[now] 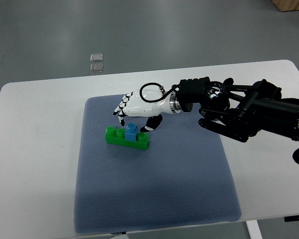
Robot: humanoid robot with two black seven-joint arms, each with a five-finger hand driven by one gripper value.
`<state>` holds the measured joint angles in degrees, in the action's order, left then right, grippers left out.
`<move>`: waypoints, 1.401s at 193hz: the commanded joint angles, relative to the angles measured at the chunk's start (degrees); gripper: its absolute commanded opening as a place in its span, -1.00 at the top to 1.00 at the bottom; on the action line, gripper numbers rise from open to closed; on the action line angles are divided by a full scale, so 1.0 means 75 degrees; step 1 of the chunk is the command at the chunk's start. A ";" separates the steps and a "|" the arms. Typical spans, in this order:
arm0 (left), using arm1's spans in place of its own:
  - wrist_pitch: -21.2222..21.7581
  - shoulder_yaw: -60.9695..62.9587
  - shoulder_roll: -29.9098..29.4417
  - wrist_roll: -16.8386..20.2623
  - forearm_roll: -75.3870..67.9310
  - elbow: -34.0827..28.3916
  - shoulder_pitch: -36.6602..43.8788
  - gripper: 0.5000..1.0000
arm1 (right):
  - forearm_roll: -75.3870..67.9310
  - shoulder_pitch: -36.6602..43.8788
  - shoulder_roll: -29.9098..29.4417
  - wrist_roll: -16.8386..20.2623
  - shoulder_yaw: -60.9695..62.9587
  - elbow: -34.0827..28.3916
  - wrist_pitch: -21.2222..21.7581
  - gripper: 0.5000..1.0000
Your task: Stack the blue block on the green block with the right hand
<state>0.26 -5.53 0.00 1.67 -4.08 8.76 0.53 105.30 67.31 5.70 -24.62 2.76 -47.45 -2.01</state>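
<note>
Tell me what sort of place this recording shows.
Probably a robotics lab or office test bench: a white table with a grey-blue mat, toy blocks, a polished grey floor, and the robot's right hand.

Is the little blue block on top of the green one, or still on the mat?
On top. The blue block sits upright on the green block, above the mat. The right robot hand hovers just behind it.

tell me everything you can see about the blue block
The blue block is a small, plastic-looking toy brick, roughly cube-shaped, with a stud on top. It sits upright on the long green block, near its middle, between the green studs, both on the grey-blue mat. The right hand hovers just behind it, fingers relaxed; its dark thumb tip lies close to the block's right side, but whether it touches cannot be told.
</note>
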 commanded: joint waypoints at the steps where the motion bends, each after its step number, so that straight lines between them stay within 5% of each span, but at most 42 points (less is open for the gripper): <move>1: 0.0000 0.0000 0.0000 0.0000 -0.0007 0.0004 -0.0001 -1.00 | -0.0001 0.0048 0.0049 -0.0010 0.0206 -0.0002 0.0057 -0.57; 134: 0.0000 0.0000 0.0000 0.0000 0.0005 0.0004 -0.0001 -1.00 | -0.0423 0.0142 0.0459 0.0002 0.1706 0.0150 0.0081 -0.64; 196: 0.0000 0.0000 0.0000 0.0000 -0.0007 0.0004 -0.0001 -1.00 | -0.5017 0.0107 0.0928 0.0060 0.2620 0.0420 0.0081 -0.64; 271: 0.0000 0.0000 0.0000 0.0000 0.0005 -0.0008 0.0011 -1.00 | -1.0347 -0.0725 0.0752 0.0084 0.2620 0.1884 0.0104 -0.64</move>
<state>0.26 -5.54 0.00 1.67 -4.10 8.77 0.59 37.67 63.78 11.62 -24.15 22.51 -35.92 -1.52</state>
